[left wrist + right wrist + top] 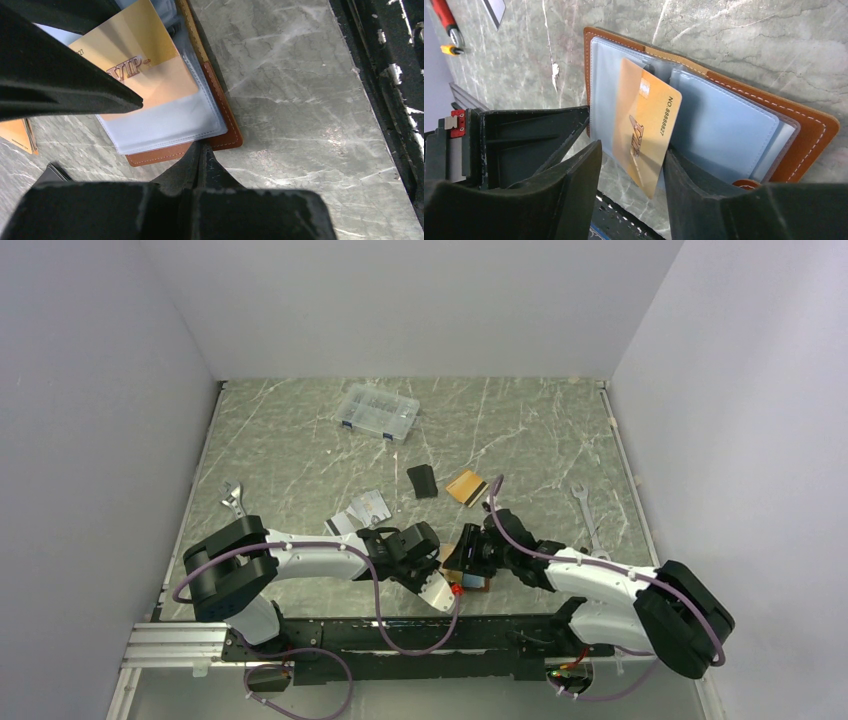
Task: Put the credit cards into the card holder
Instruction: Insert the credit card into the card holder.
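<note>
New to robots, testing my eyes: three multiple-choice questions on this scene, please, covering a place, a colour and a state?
1. Where is the gold VIP card? A in a drawer; B partly tucked into the card holder; C on the floor.
2. What colour is the card holder's cover? A brown; B green; C white.
3. The left fingers are: A spread wide; B shut; C holding a spoon.
Answers: B, it juts from a sleeve; A, its stitched rim is brown; B, the tips meet.

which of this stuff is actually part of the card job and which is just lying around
Job: card holder, gold card half in its sleeve, orange card, silver cards.
Lying about: clear compartment box, black rectangle, left-side wrench, right-side wrench, red-handled tool.
</note>
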Robot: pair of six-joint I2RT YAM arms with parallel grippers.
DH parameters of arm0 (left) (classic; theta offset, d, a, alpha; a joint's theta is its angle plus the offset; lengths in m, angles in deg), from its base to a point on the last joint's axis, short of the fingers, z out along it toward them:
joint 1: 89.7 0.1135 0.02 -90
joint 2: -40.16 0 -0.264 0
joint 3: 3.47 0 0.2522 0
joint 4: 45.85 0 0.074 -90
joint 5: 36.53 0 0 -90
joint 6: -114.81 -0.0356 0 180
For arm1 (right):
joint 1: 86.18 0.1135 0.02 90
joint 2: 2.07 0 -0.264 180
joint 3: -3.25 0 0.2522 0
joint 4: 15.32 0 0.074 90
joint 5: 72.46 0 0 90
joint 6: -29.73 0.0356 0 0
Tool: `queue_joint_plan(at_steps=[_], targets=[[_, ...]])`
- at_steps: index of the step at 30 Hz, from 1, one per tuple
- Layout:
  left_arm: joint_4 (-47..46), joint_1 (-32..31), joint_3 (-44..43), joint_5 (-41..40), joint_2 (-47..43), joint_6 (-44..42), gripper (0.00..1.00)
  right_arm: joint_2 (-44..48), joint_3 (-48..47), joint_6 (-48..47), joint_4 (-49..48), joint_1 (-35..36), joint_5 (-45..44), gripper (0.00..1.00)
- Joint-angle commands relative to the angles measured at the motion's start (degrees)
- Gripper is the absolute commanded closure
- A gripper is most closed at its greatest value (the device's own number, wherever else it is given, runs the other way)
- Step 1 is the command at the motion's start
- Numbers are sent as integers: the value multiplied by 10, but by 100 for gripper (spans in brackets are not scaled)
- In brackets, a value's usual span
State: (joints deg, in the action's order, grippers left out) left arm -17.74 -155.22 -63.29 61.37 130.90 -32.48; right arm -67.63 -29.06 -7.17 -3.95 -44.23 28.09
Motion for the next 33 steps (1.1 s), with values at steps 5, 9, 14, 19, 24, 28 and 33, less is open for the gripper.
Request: queue_joint_plan(at_steps=[5,9,14,19,24,28,33], targets=[[46,4,20,29,13,11,100,-41,-85,-9,199,58,-128,47],[45,5,21,29,13,10,100,-48,-104,-5,216,79,-147,47],[42,5,23,29,11,9,100,-74,-129,-19,213,88,-151,47],[36,6,28,29,11,8,100,-115,-166,-36,191,112,-134,46],[36,8,29,34,8,6,100,-139,-181,-36,179,131,-137,46],[36,9,28,34,8,6,100,-146,-184,-34,167,136,-137,46],[40,10,26,33,8,4,100,-143,-199,-46,164,146,-143,46]])
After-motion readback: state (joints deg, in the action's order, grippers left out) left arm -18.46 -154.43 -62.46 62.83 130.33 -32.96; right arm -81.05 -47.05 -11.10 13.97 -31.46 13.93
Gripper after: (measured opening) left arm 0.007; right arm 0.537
